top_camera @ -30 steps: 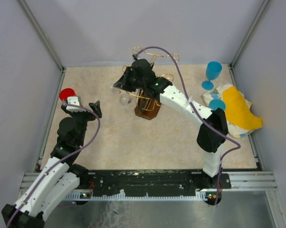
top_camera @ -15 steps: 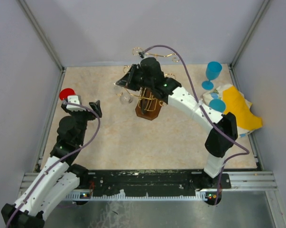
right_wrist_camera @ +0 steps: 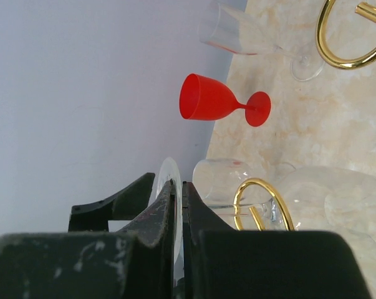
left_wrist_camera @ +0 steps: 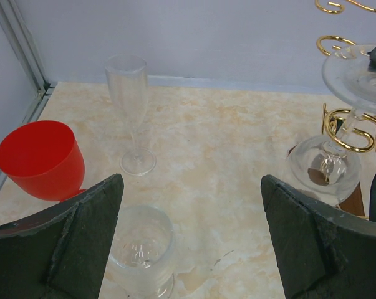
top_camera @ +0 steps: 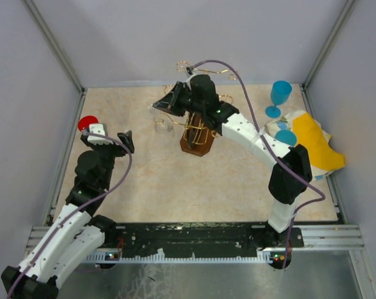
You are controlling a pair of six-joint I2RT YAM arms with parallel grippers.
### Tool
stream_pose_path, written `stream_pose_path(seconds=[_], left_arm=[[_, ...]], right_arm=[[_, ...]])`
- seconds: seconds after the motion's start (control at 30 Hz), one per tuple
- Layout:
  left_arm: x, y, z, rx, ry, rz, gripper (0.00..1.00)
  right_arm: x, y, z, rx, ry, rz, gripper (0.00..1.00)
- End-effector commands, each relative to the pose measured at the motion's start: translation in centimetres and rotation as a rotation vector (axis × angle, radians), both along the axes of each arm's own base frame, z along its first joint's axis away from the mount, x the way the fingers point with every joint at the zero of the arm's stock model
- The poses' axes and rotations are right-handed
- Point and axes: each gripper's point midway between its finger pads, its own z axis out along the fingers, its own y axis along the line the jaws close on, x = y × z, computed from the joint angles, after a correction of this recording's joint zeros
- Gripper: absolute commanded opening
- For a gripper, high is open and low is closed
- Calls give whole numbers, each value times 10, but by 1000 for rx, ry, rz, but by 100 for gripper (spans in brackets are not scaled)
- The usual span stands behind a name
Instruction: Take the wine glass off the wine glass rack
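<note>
**Right fingers pinch the wine glass by its foot, at the rack's left side**

The right fingers are pressed together on the thin round foot of the clear wine glass. The glass hangs bowl-down at the left side of the wine glass rack. In the right wrist view a gold hook curls close by the stem; whether the stem sits inside that hook cannot be told. The rack stands upright on its dark base near the middle of the bench.

The left fingers are spread wide apart with nothing between them, high over the bench's left side. Before them stand a short clear glass, a tall clear flute and a red goblet, all upright. The bench shows through both clear ones. In the far right corner a blue goblet stands upright near a yellow cloth.

The right arm rises from its base to a dark elbow over the bench's right side. Its white forearm then slants far and leftward, carrying the wrist above the rack. The left arm stretches forward along the left edge, its wrist beside the red goblet.
</note>
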Motion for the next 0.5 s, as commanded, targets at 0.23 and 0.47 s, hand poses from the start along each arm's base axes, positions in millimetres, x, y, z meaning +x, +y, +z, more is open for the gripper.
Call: stream_pose_path(seconds=[0.23,0.47], left_arm=[[-3,-1,17,-12,-37,-8,97],[-4,0,18,-10,-38,-6,97]], right_arm=[[29,-4,50,68,-170,-61,0],[25,-31,64,84,-175,-91,0]])
